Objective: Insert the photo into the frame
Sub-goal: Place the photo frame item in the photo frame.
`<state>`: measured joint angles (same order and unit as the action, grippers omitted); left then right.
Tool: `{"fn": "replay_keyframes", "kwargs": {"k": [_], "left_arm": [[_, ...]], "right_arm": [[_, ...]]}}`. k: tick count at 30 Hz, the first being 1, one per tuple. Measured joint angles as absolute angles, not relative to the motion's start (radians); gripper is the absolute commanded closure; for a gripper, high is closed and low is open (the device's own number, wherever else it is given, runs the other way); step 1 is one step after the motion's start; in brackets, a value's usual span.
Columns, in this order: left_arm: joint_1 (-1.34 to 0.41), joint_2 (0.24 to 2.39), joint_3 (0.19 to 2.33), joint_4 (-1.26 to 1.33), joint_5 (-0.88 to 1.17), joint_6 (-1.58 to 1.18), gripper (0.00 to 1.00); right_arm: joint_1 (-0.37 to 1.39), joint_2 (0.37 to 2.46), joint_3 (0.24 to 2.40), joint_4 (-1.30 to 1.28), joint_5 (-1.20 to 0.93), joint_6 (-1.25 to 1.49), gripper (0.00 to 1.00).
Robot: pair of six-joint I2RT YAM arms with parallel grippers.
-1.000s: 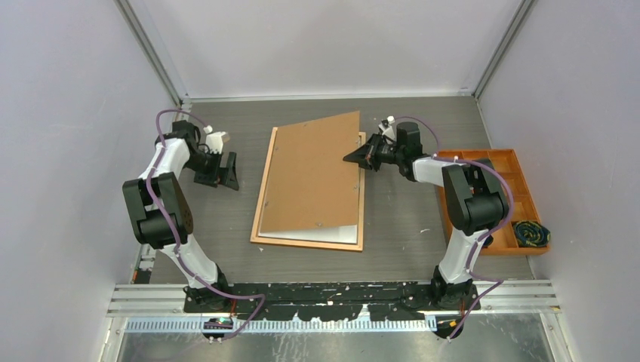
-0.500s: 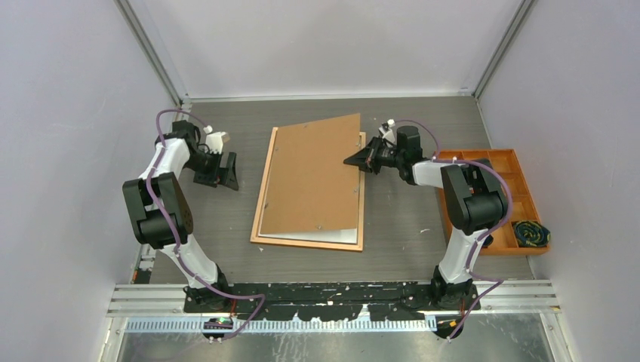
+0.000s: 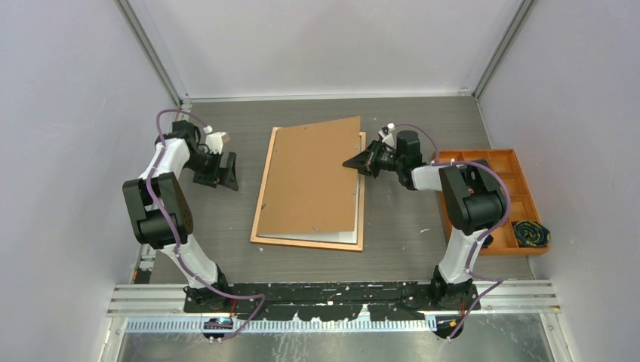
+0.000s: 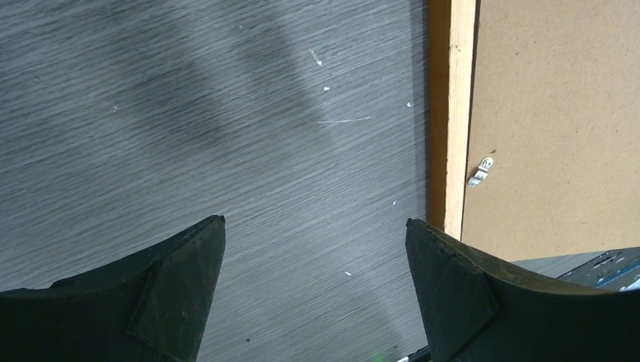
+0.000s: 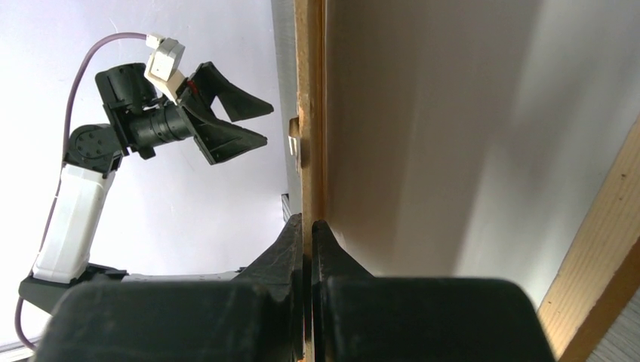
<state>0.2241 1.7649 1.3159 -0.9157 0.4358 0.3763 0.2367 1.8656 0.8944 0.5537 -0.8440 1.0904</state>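
One backing board (image 3: 309, 177), lower now, pinched between right fingers (image 5: 290, 249) (left fingers (image 4: 173, 294) apart)

The backing board (image 3: 309, 177) covers almost all of the photo (image 3: 332, 237); only white slivers show along the board's six and three o'clock edges. In my left wrist view the frame (image 4: 451, 113) runs out of the picture at twelve o'clock.

White arms (image 3: 161, 163), black joints (image 3: 156, 208), purple cables (image 3: 170, 112)
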Motion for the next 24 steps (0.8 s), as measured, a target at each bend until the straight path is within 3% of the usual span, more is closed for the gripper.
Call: {"fn": "replay_keyframes", "kwargs": {"k": [24], "left_arm": [[0.224, 1.765, 1.31, -0.916, 0.425, 0.384, 0.1]], "right_arm": [[0.239, 1.866, 0.867, 0.567, -0.862, 1.094, 0.99]]}}
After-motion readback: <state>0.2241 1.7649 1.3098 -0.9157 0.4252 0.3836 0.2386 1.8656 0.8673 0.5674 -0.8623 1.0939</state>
